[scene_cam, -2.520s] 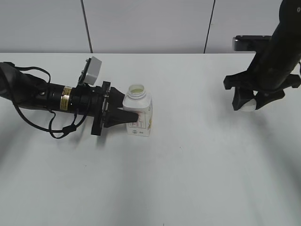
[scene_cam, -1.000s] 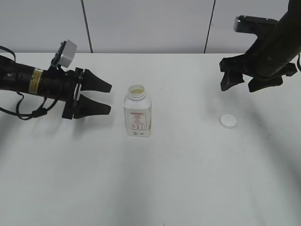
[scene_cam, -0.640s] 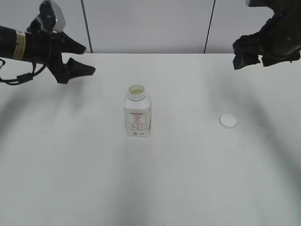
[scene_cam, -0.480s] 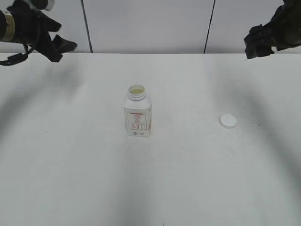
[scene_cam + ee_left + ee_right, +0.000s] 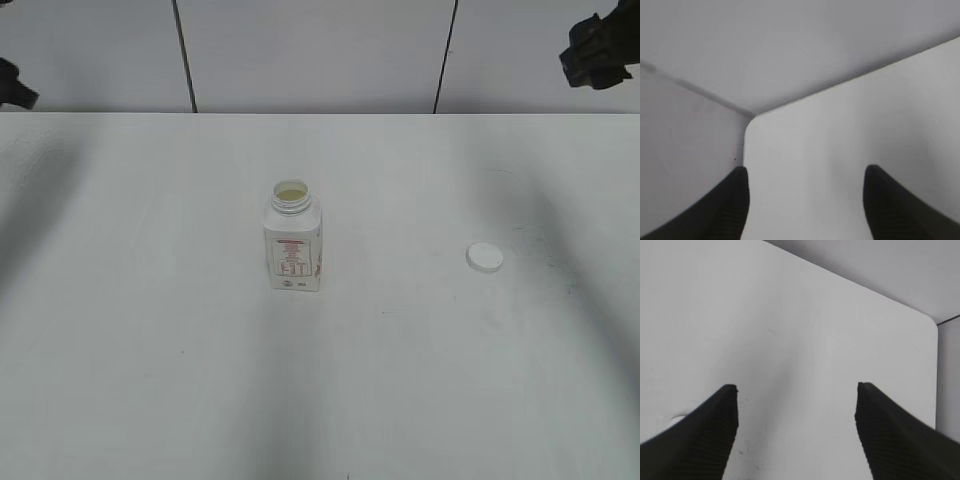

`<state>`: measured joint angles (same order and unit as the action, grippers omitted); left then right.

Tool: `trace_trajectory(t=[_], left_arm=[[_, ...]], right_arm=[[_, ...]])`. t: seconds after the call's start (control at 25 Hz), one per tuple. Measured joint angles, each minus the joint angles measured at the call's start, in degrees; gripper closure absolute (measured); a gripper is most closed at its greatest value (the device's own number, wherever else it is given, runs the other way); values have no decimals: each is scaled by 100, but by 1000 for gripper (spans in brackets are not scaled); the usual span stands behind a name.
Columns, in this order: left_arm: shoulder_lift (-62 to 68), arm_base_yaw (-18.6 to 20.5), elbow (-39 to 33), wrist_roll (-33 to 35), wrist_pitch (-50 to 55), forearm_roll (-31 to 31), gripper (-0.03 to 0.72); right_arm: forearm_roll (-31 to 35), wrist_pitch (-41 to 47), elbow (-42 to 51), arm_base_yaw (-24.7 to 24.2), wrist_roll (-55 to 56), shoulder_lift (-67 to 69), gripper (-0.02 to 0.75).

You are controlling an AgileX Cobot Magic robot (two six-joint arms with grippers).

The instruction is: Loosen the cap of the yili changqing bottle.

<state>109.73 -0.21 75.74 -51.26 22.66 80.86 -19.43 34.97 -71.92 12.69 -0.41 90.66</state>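
Observation:
The yili changqing bottle [image 5: 293, 243] stands upright in the middle of the white table, its neck open with no cap on it. The white cap [image 5: 485, 257] lies flat on the table, well to the right of the bottle. My left gripper [image 5: 805, 170] is open and empty, raised over a table corner far from the bottle; only a dark bit of it [image 5: 12, 95] shows at the exterior view's left edge. My right gripper [image 5: 796, 386] is open and empty above bare table; it shows at the upper right edge of the exterior view [image 5: 598, 50].
The white table [image 5: 150, 350] ends at a grey panelled wall [image 5: 320, 50] at the back. The left wrist view shows a rounded table corner [image 5: 752, 122]; the right wrist view shows another [image 5: 930, 320].
The left gripper let go of the bottle and drew back up to the far left. The right gripper set the cap on the table and rose to the upper right. The bottle stayed put.

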Motion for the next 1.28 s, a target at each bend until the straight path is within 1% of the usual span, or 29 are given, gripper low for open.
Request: trace_trajectory(t=[0.04,0.08,0.12,0.2,0.24,0.32,0.4,0.48,0.56,0.6,0.68,0.76,0.88,0.96,1.08,1.28], left_arm=[[-30,5,0,246,283,-405,240],[-91,10,0,613,621,-988,240],[-145,10,0,1186,803,-1554,240],[-296,10,-5,2398,1082,-2993,240],[-374,10,-5,2856,1190,-3576,240],[-563,10,-5,3835,1458,-4962,239],[-729,3,-5,4633,1702,-5847,239],[-899,3,-5,5255,1902,-6521,239],[-1037,-2,-5,5765,2094,-6879,239],[-1089,-2,-5,5881,2165,-6970,239],[-1202,-2,-5,6013,2321,-7067,239],[-1314,-2,-5,6064,2496,-7147,239],[-1482,-2,-5,6084,2809,-7289,239],[-1596,-2,-73,6091,3046,-7414,239],[-1792,-2,-327,6091,3303,-7556,239],[-2306,-2,-991,6091,3406,-7684,239]], right_arm=[[-114,0,0,0,129,-25,162],[-221,11,-2,0,253,-31,162],[-331,38,-2,0,357,-38,162],[-457,186,-2,0,589,-38,162],[-479,300,-2,0,742,-52,162],[-472,528,-2,0,934,-80,162],[-420,764,-2,-7,973,-119,162],[-176,961,-7,-74,879,-145,162],[358,1052,-12,-250,580,-185,162],[725,1107,-12,-395,348,-198,162],[1361,1268,-12,-712,-155,-216,162],[1777,1498,-12,-1040,-518,-222,162],[1995,1858,-12,-1410,-934,-278,162],[2191,2096,-16,-1552,-1381,-380,162],[2454,2559,-19,-1596,-1911,-583,162],[2782,3322,-19,-1596,-2040,-882,162]])
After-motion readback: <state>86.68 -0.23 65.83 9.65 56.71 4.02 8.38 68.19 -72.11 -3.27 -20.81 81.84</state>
